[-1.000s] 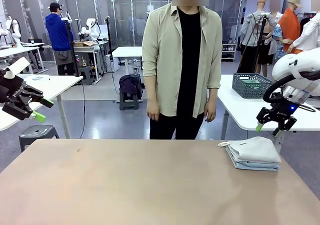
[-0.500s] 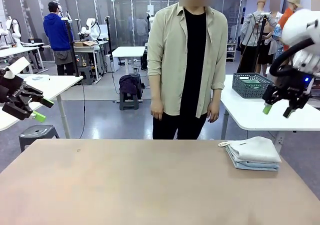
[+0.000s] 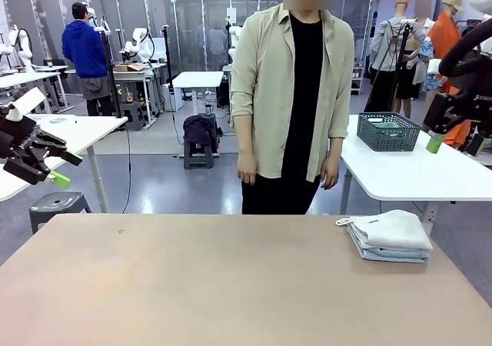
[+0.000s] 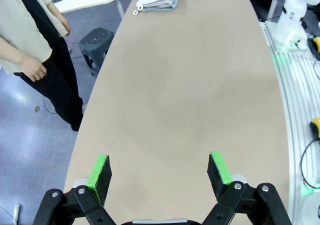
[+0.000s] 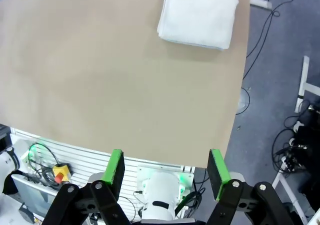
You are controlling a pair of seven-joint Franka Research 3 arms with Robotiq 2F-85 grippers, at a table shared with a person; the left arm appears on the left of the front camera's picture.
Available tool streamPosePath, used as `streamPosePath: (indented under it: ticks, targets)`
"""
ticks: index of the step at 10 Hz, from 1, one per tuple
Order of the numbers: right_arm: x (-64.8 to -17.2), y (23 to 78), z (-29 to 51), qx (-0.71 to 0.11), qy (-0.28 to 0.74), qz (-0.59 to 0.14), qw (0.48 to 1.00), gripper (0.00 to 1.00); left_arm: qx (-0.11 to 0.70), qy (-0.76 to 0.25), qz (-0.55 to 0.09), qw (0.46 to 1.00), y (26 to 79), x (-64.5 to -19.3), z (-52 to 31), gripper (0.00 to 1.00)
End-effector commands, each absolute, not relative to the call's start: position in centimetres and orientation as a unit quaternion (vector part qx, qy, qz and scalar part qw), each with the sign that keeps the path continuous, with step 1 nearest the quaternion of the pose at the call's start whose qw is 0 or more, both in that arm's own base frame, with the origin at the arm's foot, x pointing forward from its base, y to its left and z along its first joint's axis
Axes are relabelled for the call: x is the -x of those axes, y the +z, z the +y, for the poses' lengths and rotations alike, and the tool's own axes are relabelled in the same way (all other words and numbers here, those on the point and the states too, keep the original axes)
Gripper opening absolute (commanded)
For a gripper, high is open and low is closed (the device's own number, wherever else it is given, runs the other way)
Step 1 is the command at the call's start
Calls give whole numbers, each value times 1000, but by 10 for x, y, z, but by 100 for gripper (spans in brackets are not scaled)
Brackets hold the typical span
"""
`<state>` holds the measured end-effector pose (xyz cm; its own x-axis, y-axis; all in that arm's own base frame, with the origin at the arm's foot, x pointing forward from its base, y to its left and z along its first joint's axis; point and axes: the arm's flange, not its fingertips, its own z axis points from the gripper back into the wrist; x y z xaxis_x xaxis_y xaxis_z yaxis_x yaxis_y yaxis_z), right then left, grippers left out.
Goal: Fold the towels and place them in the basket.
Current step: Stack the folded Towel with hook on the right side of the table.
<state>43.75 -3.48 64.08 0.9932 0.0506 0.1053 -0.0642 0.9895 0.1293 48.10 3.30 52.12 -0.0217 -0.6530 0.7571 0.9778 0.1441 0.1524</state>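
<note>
1. You will find no readable writing: the small white tag on the top towel, seen from the right wrist, is too small to read.
2. Your left gripper (image 3: 65, 169) hangs at the left edge above the table's left end, its green-padded jaws spread wide and holding nothing. In its wrist view (image 4: 160, 172) the bare tan tabletop (image 4: 185, 95) lies between and just ahead of the fingers, with the folded towels at the far end.
3. The person in a beige shirt over black (image 3: 292, 92) stands at the far side, roughly midway between your two grippers, arms down and hands off the table.
4. The folded towels (image 3: 389, 236), a cream-white terry one stacked on a dusty blue-grey one, lie flat near the table's far right corner, below and to the left of your right gripper (image 3: 453, 142). Their long axis runs along the far edge, and a small loop sticks out at the left corner.
5. The dark grey mesh basket (image 3: 388, 131) sits on the white table behind, just left of your right gripper.
6. Your right gripper is raised high at the right edge, jaws apart and empty (image 5: 165, 167).
</note>
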Motion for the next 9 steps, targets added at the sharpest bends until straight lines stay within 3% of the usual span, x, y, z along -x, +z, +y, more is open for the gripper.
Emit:
streamPosePath:
  ticks: [1,2,9]
  targets:
    - [-437,626,-32,-59,24,-77,995,83,224,-618,-366,659,522,-479,33,98]
    - [-438,641,-35,-66,29,-51,996,83,224,-618,-366,659,522,-479,33,98]
    - [-438,641,-35,-66,29,-51,996,83,224,-618,-366,659,522,-479,33,98]
